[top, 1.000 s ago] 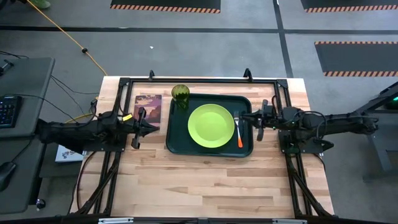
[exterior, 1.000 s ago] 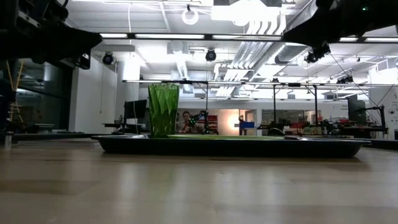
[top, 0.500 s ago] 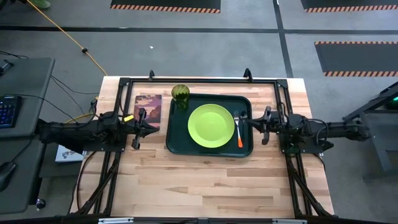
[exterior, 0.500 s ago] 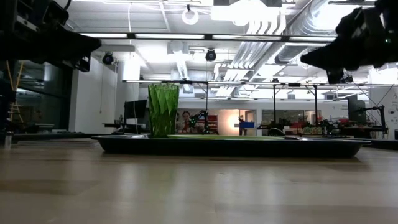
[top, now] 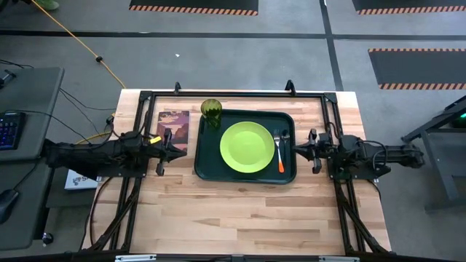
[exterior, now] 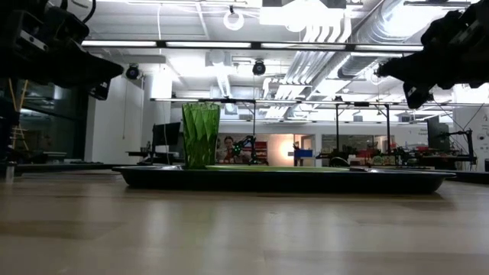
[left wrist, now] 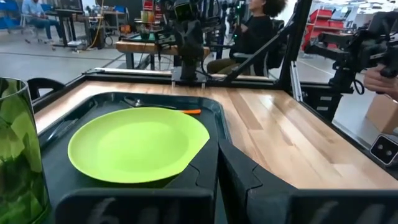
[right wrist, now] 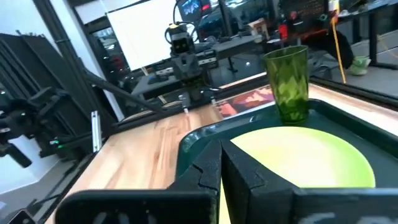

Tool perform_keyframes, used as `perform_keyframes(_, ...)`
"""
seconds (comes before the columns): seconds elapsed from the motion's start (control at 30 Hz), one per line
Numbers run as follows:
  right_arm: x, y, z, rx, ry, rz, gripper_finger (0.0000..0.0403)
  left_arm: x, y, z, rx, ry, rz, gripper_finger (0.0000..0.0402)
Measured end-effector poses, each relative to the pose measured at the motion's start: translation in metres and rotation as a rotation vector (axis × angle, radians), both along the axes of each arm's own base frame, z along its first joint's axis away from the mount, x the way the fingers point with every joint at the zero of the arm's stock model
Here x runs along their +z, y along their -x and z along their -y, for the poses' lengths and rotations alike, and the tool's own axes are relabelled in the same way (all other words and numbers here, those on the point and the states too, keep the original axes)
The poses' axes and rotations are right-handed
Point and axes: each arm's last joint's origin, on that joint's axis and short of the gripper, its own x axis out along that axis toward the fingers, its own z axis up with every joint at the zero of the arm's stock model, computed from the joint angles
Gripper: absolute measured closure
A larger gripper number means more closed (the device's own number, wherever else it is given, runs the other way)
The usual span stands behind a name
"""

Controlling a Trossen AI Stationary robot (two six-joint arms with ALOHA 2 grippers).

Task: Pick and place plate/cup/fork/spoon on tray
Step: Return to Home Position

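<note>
While the plate (top: 247,147) sits on the tray (top: 207,169), both closed, empty end effectors flank it.

Plate (top: 247,148): plain lime green. Tray (top: 207,166): near-black dark green. Cup (top: 211,110): translucent dark green, faceted texture. Fork (top: 279,151): silver tines, orange-red handle. Table (top: 240,211): pale wood planks. Picture card (top: 174,124): brownish print.

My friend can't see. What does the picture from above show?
A dark tray on a wooden table holds a green plate, a cup in one corner, and a fork. The left gripper and right gripper hover either side.
</note>
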Motion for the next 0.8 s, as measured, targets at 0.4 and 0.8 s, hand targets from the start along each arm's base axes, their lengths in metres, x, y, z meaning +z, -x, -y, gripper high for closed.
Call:
perform_keyframes(0.4, 0.000, 0.000, -0.002, 0.023, -0.069, 0.000, 0.0403, 0.000, 0.000, 0.000, -0.001, 0.000, -0.005, 0.0402)
perform_keyframes(0.8, 0.000, 0.000, -0.002, 0.022, -0.068, 0.001, 0.0403, 0.010, 0.010, 0.007, -0.059, -0.006, 0.124, 0.0401)
